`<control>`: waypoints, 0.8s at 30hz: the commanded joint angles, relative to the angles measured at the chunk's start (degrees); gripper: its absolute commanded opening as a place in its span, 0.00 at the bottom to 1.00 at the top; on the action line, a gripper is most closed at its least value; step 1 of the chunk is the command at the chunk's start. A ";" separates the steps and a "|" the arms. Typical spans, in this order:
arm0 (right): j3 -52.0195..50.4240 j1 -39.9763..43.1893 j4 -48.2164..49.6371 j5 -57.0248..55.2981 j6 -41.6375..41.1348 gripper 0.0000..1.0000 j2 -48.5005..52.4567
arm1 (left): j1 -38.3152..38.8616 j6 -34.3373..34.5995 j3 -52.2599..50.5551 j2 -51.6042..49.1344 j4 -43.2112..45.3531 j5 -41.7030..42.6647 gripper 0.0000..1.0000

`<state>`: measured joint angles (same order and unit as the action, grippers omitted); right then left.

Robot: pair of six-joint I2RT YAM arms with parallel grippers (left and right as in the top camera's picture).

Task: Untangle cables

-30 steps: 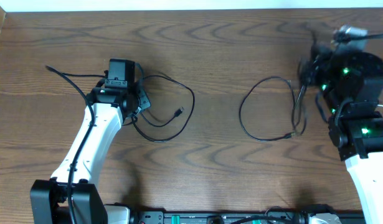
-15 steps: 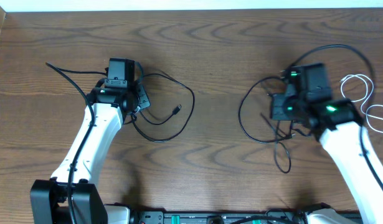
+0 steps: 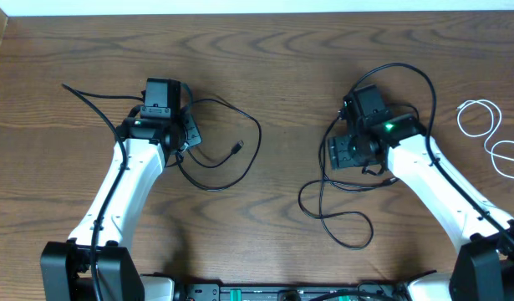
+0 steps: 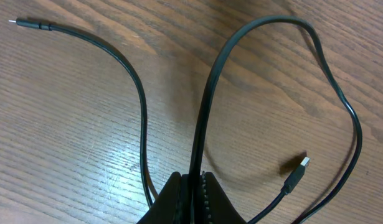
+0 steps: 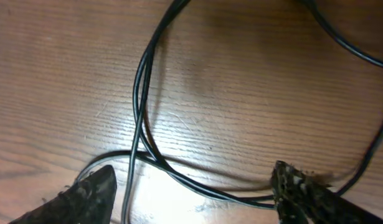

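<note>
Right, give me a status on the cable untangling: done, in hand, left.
Done: the white cable lies apart at the right edge, clear of the black ones. In hand: left jaws are shut on the left black cable; right jaws stand open over the right black loops. Left: those loops cross each other and need laying out.

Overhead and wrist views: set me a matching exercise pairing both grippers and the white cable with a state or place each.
1. left gripper
2. right gripper
3. white cable

A. open above black cable strands
B. looped near the right edge of the table
C. shut on a black cable

Pairs: 1-C, 2-A, 3-B
</note>
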<state>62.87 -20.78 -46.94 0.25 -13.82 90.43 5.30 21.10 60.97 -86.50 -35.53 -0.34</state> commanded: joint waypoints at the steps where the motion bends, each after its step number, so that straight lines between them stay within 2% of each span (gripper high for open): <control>1: 0.04 -0.46 0.04 2.16 0.22 0.77 2.14 | -0.13 -0.52 -0.76 -0.33 0.02 -0.74 0.08; 7: 0.04 -2.56 2.10 3.13 0.20 0.78 7.52 | -0.13 -0.52 -0.76 -0.33 0.04 -0.74 0.08; 13: 0.04 -6.62 8.17 2.80 0.17 0.86 13.70 | -0.13 -0.52 -0.76 -0.33 0.02 -0.74 0.08; 16: 0.04 -7.87 10.36 -0.98 -0.17 0.92 16.13 | -0.13 -0.52 -0.76 -0.33 0.02 -0.72 0.08; 18: 0.04 -8.26 10.78 -4.48 -2.56 0.90 17.46 | -0.13 -0.52 -0.76 -0.33 0.00 -0.72 0.08; 19: 0.04 -8.26 10.78 -5.66 -3.61 0.81 17.94 | -0.13 -0.52 -0.76 -0.33 0.00 -0.72 0.08; 20: 0.04 -8.26 10.78 -6.23 -4.07 0.63 18.34 | -0.13 -0.52 -0.76 -0.33 0.00 -0.72 0.08; 21: 0.04 -8.15 10.78 -6.34 -4.17 0.32 18.45 | -0.13 -0.52 -0.76 -0.33 0.00 -0.74 0.08; 22: 0.04 -8.00 10.82 -6.34 -4.17 0.08 18.45 | -0.13 -0.52 -0.76 -0.33 0.02 -0.72 0.08; 23: 0.07 -7.89 10.99 -6.34 -4.17 0.01 18.38 | -0.13 -0.52 -0.76 -0.33 0.02 -0.74 0.08; 24: 0.09 -7.72 11.19 -6.34 -4.17 0.01 18.05 | -0.13 -0.52 -0.76 -0.33 0.02 -0.74 0.08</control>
<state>63.05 -28.73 -35.88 -3.73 -16.36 106.89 5.30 21.10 60.97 -86.50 -35.53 -0.34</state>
